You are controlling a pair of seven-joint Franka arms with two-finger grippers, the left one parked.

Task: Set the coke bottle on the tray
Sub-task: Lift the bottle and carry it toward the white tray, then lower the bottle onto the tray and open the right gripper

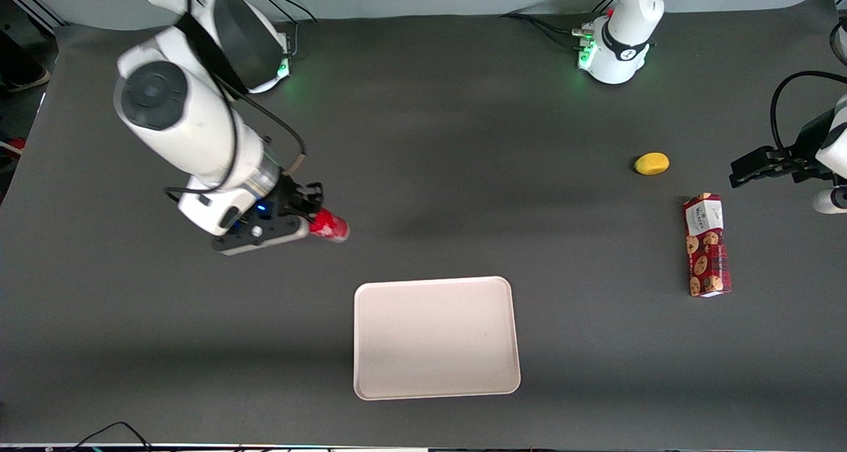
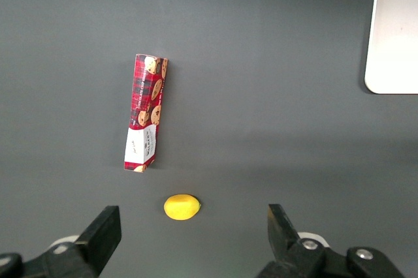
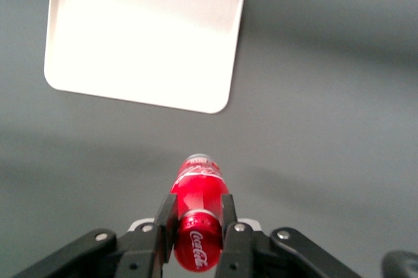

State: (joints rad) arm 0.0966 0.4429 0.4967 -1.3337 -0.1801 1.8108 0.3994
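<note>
Plainly, the tray (image 1: 437, 338) is the biggest thing on the table (image 1: 463, 141) and it lies bare, nearer to the front camera than anything else and about midway between the two ends. Its low raised rim is the first hazard: if the bottle comes in too low, its base could catch that rim and tip or shove the tray along the dark mat.

Next in size, the cookie box (image 1: 707, 245) lies flat toward the parked arm's end of the table, well apart from the tray, so it should play no part unless the carry overshoots badly. The small yellow fruit (image 1: 652, 163) sits near it, a little farther from the front camera, and is equally out of the way.

The coke bottle (image 3: 197, 216) is held by the gripper (image 3: 196, 220), whose two fingers are closed on the red body near one end, with the rest of the bottle jutting out past the fingertips. In the front view the gripper (image 1: 301, 219) hangs toward the working arm's end of the table, farther from the front camera than the tray, with the coke bottle (image 1: 329, 226) sticking out sideways from it. The glossy, round surface is the main worry, I judge: with the grip off-centre, the bottle could pivot or slide between the fingers during the carry. Released lying down, it may also roll across the tray and over the rim.
</note>
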